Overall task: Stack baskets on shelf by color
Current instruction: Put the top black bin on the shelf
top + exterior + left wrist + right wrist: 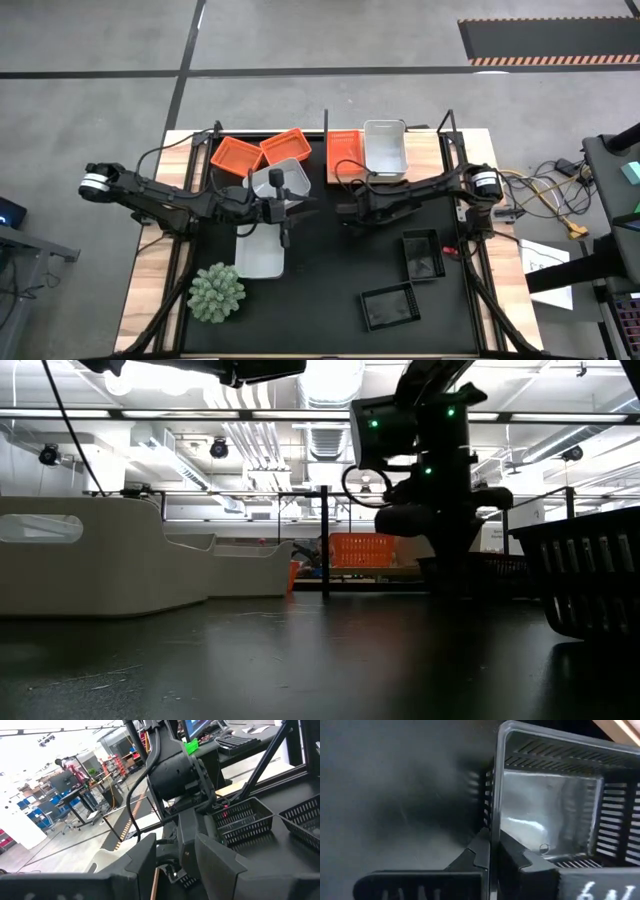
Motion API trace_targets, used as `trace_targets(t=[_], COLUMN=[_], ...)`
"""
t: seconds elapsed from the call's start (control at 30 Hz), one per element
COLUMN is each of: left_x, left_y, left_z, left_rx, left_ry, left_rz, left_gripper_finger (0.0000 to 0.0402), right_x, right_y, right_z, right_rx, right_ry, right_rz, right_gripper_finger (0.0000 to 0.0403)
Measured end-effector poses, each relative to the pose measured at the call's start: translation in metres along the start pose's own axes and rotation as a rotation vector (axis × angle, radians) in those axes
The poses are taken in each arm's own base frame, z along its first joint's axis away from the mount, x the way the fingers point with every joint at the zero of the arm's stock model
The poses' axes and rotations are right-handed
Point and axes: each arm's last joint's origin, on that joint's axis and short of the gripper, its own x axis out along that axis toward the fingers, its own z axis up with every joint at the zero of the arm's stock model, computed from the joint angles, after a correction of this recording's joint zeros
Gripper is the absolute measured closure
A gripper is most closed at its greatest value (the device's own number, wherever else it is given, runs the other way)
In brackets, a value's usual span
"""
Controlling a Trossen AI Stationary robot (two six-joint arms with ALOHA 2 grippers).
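Observation:
My right gripper [347, 212] is at the middle of the black mat, shut on a black basket [550, 810] that hardly shows against the mat from above. My left gripper [285, 212] is open and empty, raised above two white baskets [280, 180] [260, 250] that rest on the mat. In its wrist view [172, 870] it faces the right arm. On the wooden shelf [428, 160] at the far edge sit an orange basket [235, 155] [285, 148] [345, 155] and a white one [385, 148]; two other orange baskets are on the mat at the far left. Two more black baskets [422, 255] [388, 305] lie at the near right. My right gripper holds the black basket by one side wall, at its rim [492, 805]. One finger [522, 862] is inside the basket and the other [470, 857] is outside. Whether the basket is lifted or on the mat, I cannot tell.
A green spiky plant [217, 292] stands at the near left of the mat. Thin black shelf posts [326, 125] [450, 125] rise at the far edge. Cables and a desk lie beyond the table's right side.

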Motion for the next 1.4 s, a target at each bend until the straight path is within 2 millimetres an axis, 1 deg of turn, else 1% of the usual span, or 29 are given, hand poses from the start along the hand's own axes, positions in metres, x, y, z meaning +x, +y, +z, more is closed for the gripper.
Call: trace_targets(t=[0.07,0.2,0.33,0.5,0.67,0.83,0.93,1.03,1.1,1.17,1.23,1.4], left_x=[0.000,-0.001,-0.001,-0.001,-0.001,-0.001,-0.001,-0.001,-0.001,-0.001,-0.001,-0.001], left_y=[0.000,0.001,0.001,0.001,0.001,0.001,0.001,0.001,0.001,0.002,0.002,0.002], left_z=[0.000,0.000,0.000,0.000,0.001,0.002,0.002,0.002,0.002,0.002,0.002,0.002], left_rx=[-0.001,-0.001,-0.001,-0.001,-0.002,-0.004,-0.004,-0.007,-0.007,-0.007,-0.007,-0.008], left_ry=[-0.004,-0.004,-0.004,-0.004,-0.006,-0.011,-0.012,-0.019,-0.020,-0.021,-0.022,-0.022], left_rz=[0.002,0.002,0.002,0.002,0.002,0.005,0.006,0.009,0.010,0.010,0.010,0.010], left_gripper_finger=[0.0281,0.0281,0.0281,0.0281,0.0281,0.0281,0.0281,0.0281,0.0281,0.0281,0.0281,0.0281], right_x=[-0.006,-0.025,-0.051,-0.090,-0.125,-0.150,-0.158,-0.162,-0.160,-0.158,-0.155,-0.155], right_y=[-0.003,-0.009,-0.019,-0.038,-0.061,-0.082,-0.093,-0.103,-0.110,-0.119,-0.128,-0.150], right_z=[-0.001,-0.004,-0.013,-0.030,-0.048,-0.066,-0.073,-0.074,-0.075,-0.076,-0.076,-0.081], right_rx=[-0.023,-0.104,-0.180,-0.311,-0.574,-0.898,-1.075,-1.156,-1.211,-1.245,-1.236,-1.130], right_ry=[0.015,0.009,0.001,-0.035,-0.166,-0.312,-0.409,-0.503,-0.510,-0.473,-0.417,-0.333], right_rz=[0.003,0.060,0.160,0.322,0.437,0.508,0.493,0.406,0.346,0.294,0.260,0.227], right_gripper_finger=[0.0394,0.0394,0.0394,0.0394,0.0394,0.0394,0.0394,0.0394,0.0394,0.0394,0.0394,0.0394])
